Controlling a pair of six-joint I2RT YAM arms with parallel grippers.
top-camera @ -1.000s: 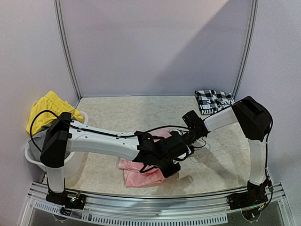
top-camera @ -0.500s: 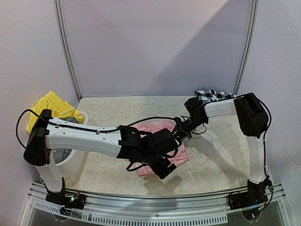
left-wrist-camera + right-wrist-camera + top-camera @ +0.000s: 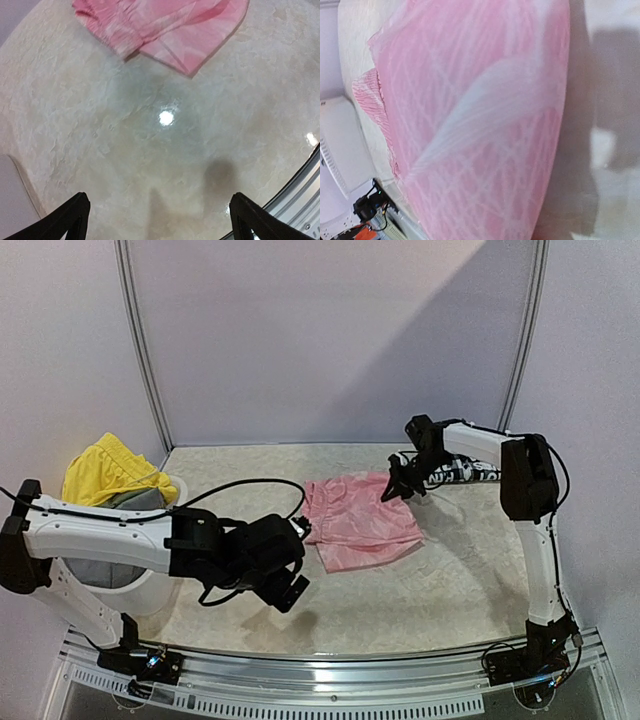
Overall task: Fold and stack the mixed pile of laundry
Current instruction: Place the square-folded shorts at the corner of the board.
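The thin pink piece (image 3: 355, 522) lies spread on the table's middle, and its near edge shows at the top of the left wrist view (image 3: 165, 25). My right gripper (image 3: 396, 486) is shut on its far right corner; the lifted pink cloth (image 3: 480, 125) fills the right wrist view and hides the fingers. My left gripper (image 3: 298, 562) hangs wide open over bare table left of the pink piece (image 3: 160, 220), holding nothing. The black-and-white checked shirt (image 3: 458, 472) lies folded at the back right. The yellow garment (image 3: 105, 468) and grey one (image 3: 135, 500) sit in the basket.
A white plastic basket (image 3: 150, 590) stands at the left edge under the left arm. The metal rail (image 3: 330, 665) runs along the table's front edge. Walls close in the back and both sides.
My left gripper opened, let go of the pink piece and drew back to the left. My right gripper shut and pulled the pink piece toward the back right, spreading it out.
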